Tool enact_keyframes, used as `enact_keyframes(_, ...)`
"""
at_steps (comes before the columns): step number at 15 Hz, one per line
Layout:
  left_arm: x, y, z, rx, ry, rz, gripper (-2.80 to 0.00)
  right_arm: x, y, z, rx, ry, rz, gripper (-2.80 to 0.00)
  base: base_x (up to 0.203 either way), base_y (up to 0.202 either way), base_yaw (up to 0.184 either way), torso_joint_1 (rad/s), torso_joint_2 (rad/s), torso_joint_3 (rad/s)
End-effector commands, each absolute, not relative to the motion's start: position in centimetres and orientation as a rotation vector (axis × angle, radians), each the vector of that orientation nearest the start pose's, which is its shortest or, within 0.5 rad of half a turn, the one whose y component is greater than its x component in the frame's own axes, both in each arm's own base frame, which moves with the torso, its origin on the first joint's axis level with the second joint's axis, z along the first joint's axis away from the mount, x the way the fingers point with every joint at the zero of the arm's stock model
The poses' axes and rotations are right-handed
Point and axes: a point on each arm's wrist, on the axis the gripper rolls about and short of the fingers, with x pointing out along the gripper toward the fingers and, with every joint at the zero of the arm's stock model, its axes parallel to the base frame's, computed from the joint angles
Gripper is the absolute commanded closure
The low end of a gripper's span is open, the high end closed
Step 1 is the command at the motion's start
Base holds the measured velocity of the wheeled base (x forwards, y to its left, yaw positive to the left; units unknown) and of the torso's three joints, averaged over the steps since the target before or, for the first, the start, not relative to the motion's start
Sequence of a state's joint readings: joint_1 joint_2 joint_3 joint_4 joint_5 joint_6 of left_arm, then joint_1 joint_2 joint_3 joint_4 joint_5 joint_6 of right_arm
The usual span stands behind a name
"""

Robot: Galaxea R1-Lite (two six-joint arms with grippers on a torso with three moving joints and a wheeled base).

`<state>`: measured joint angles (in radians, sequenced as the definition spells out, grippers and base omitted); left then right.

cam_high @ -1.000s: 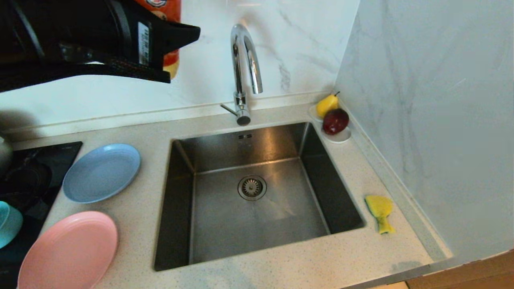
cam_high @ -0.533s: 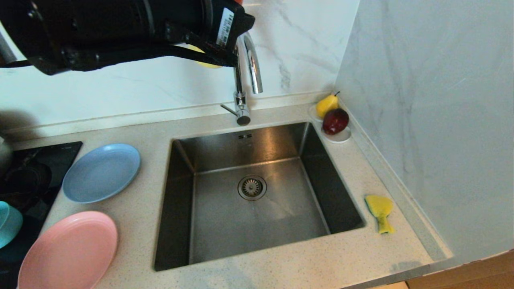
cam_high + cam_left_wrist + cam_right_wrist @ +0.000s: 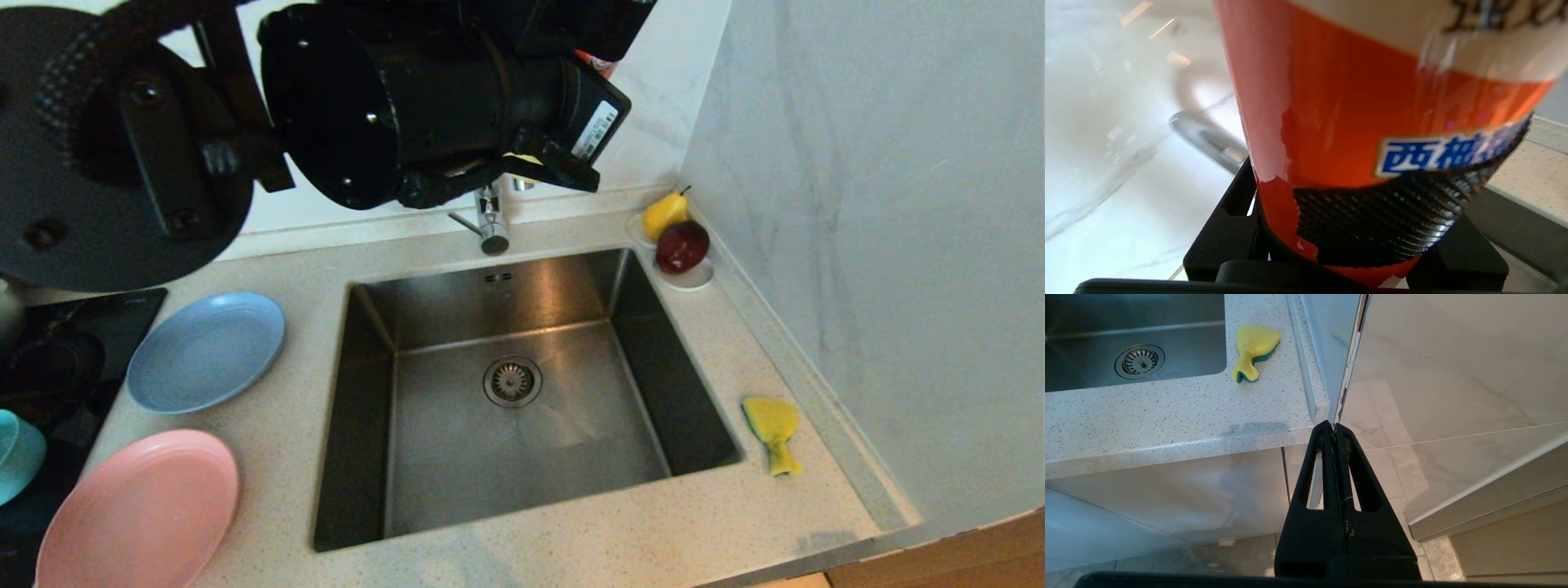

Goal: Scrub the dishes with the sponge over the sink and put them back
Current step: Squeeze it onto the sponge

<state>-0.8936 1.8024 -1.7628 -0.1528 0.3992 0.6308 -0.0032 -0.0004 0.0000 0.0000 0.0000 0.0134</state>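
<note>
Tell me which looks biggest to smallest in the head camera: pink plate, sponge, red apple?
1. Pink plate, clearly biggest, though it is partly cut off and closer to the camera.
2. Sponge and red apple look about alike; the apple sits farther away, so no ranking.

Home kitchen, clearly. Steel sink sunk in a speckled stone countertop, chrome tap at twelve o'clock against marble wall. Black hob at nine, fruit saucer at two.
</note>
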Motion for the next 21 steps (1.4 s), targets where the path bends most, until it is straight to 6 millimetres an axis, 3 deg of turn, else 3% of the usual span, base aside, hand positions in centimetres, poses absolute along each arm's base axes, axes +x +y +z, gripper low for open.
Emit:
enact_keyframes(1,23.1,-28.7,35.7,0.576,-0.222,-0.468,0.0,-2.3,0.0,7.5,0.014,0.0,-0.003,0.0,0.0,0.0,0.0,0.0,0.0,0.0)
enact_keyframes(6,23.5,-31.4,32.4,0.635,-0.154,-0.497,0.0,-2.3,0.0,7.5,0.014,0.0,-0.003,0.0,0.0,0.0,0.0,0.0,0.0,0.0)
enact_keyframes(12,23.6,-32.9,27.9,0.682,-0.107,-0.505,0.0,-2.3,0.0,7.5,0.014,0.0,-0.003,0.0,0.0,0.0,0.0,0.0,0.0,0.0)
enact_keyframes(21,24.2,-34.5,23.0,0.875,-0.073,-0.495,0.0,-2.3,0.0,7.5,0.014,0.0,-0.003,0.0,0.0,0.0,0.0,0.0,0.0,0.0)
